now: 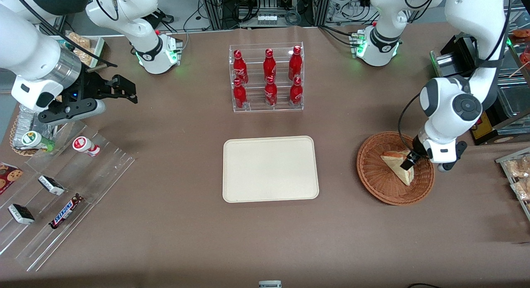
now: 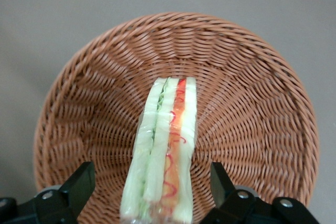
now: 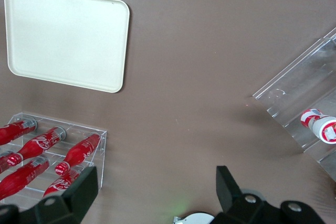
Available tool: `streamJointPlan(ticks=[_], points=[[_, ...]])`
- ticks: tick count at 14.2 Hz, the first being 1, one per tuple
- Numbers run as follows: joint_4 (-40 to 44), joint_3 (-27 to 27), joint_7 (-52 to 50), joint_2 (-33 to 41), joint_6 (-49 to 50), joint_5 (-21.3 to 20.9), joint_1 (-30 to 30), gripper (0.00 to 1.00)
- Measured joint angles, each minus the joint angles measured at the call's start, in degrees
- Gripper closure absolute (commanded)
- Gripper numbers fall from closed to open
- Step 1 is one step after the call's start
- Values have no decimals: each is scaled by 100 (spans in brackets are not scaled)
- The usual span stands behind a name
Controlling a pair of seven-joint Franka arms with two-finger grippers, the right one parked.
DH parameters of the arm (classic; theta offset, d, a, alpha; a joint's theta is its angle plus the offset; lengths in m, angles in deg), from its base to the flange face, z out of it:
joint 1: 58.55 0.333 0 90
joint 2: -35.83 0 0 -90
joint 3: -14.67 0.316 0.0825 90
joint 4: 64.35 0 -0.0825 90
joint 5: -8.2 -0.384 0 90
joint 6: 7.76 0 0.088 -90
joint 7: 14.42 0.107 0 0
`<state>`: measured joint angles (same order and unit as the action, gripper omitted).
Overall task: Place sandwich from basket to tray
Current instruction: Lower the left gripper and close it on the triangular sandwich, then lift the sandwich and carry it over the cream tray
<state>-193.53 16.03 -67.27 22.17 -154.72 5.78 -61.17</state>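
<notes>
- I have the gripper point(image 2: 152, 195) spread, fingers point(image 2: 79, 184) straddling the sandwich point(image 2: 165, 150) in the basket point(image 2: 252, 108), untouched, to pinch its bread faces.
- The tray point(image 1: 271, 169) waits bare.

A candy bar point(image 1: 65, 212) on the clear rack point(image 1: 62, 188) reads "SNICKERS" (white wrapper lettering). The red bottles point(image 1: 269, 79) carry white script, too small to read.

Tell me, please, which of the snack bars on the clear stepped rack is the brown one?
The Snickers bar, nearest the front camera; the other two are black-and-white. The pincer is open over the sandwich.
</notes>
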Motion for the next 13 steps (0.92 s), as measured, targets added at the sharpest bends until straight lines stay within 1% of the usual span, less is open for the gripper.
streamJointPlan(ticks=[1,5,7,10,12,13], points=[[0,-4,-125,-94,-36,0,0,97],[119,-43,-169,-182,50,2,-46,99],[569,-198,-161,-175,674,2,-86,99],[1589,-747,-161,-256,1611,2,-140,99],[2175,-1227,-167,-511,1771,2,-262,99],[2396,-1377,-174,-701,1774,1,-447,99]])
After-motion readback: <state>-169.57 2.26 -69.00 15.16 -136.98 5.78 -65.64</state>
